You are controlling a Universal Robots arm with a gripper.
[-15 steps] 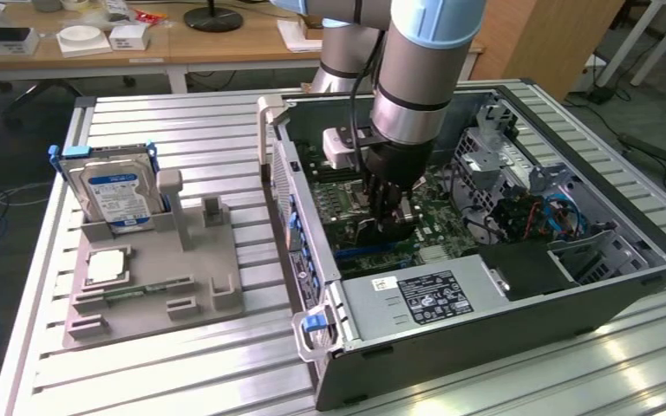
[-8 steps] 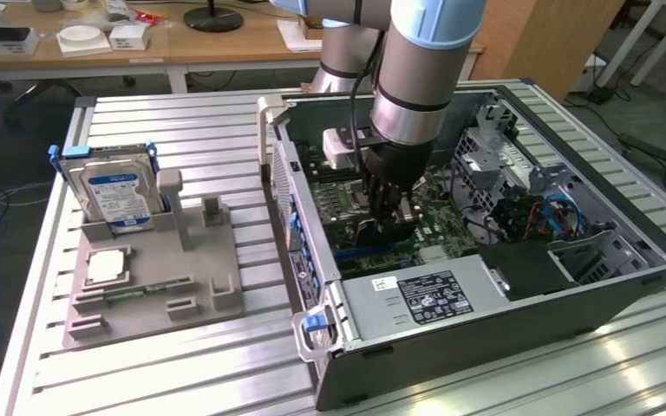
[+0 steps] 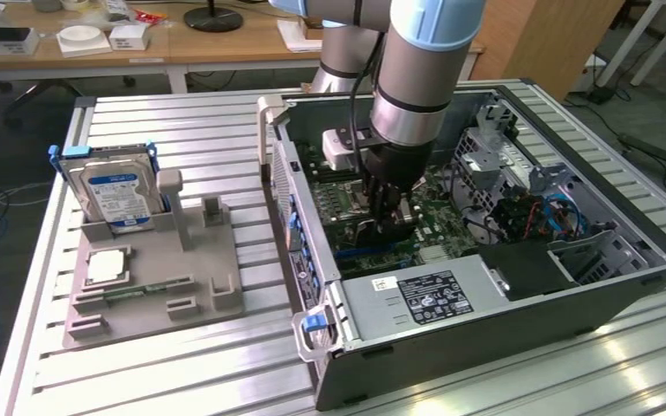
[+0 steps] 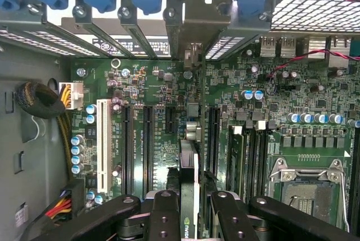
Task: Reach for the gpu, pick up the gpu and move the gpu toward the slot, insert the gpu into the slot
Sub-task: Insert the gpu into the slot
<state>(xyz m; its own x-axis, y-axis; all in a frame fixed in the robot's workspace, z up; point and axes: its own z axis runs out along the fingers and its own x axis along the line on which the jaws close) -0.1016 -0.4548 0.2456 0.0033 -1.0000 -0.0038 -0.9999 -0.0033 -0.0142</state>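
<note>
Pincer (image 4: 190,210) grips gpu (image 4: 190,168) edge-on above motherboard (image 4: 157,89)

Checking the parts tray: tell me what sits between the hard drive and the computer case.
In the exterior view, two grey upright posts of the holder tray stand between the hard drive and the case; then bare table.

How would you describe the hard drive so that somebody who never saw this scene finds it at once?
Start from the open computer case on the ribbed metal table. Toward the exterior view's left of it lies a grey holder tray. The hard drive stands upright in the tray's far corner; it is silver with a blue and white label and a blue frame around it, unlike the low, flat parts lying in the tray.
</note>
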